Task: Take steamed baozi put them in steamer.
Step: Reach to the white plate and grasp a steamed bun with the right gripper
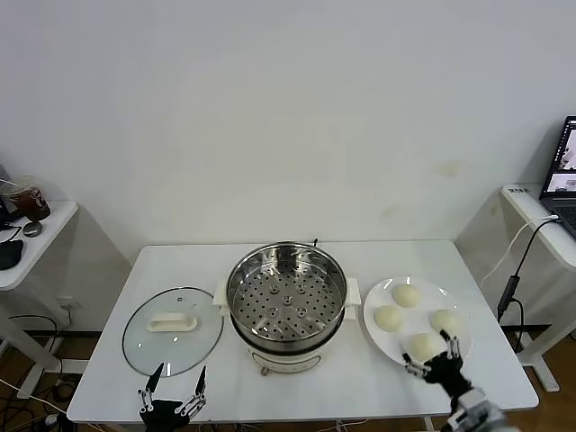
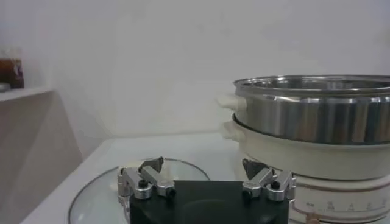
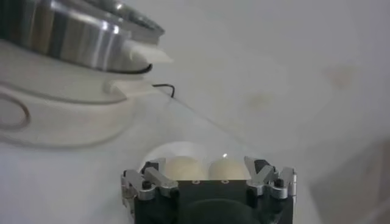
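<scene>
Four cream-white baozi lie on a white plate (image 1: 372,331) right of the steamer (image 1: 286,297): one at the back (image 1: 406,294), one on the left (image 1: 388,317), one on the right (image 1: 445,320) and one at the front (image 1: 419,343). My right gripper (image 1: 432,355) is open, raised over the plate's near edge, its fingers either side of the front baozi. In the right wrist view the gripper (image 3: 206,171) is open with two baozi (image 3: 181,167) (image 3: 228,168) just beyond it. My left gripper (image 1: 173,389) is open and empty at the table's front left.
A glass lid (image 1: 173,328) with a white handle lies left of the steamer, just ahead of the left gripper (image 2: 204,171); it also shows in the left wrist view (image 2: 109,189). The steamer's perforated tray holds nothing. Side desks stand far left and right.
</scene>
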